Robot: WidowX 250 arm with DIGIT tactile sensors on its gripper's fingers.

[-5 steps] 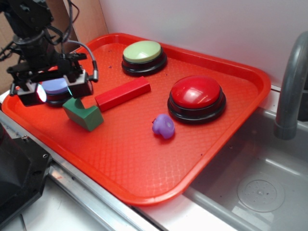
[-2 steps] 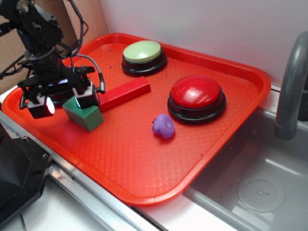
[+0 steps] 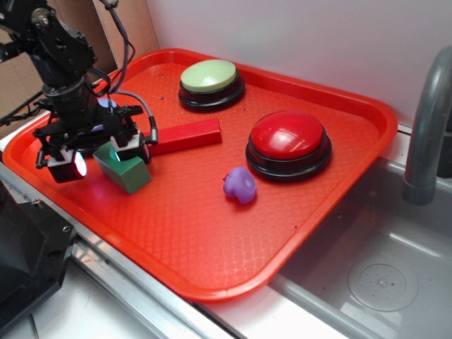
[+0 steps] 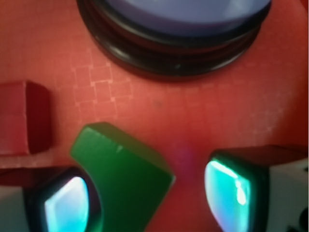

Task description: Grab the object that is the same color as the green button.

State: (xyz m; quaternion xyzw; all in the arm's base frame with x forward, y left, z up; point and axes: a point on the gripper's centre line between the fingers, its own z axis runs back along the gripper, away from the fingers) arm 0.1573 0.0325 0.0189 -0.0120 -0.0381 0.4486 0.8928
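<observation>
The object, a small dark green block (image 3: 124, 170) with a curved notch, lies on the left part of the red tray (image 3: 212, 288). My gripper (image 3: 101, 157) is low over the block and open, one finger on each side. In the wrist view the block (image 4: 126, 171) fills the left half of the gap of the gripper (image 4: 148, 194). It lies against the left glowing pad (image 4: 67, 205) and apart from the right pad (image 4: 228, 187). The pale green button (image 3: 208, 75) sits at the tray's far side.
A red bar (image 3: 185, 135) lies just right of the gripper, its end (image 4: 24, 116) close to the block. The lavender button (image 4: 188, 12) is directly ahead, mostly hidden by the arm outside. A red button (image 3: 288, 135), a purple lump (image 3: 240, 185), a faucet (image 3: 426, 127) and a sink (image 3: 385, 272) are to the right.
The gripper has moved almost straight down, so its open fingers now straddle the green block. The block has not moved.
</observation>
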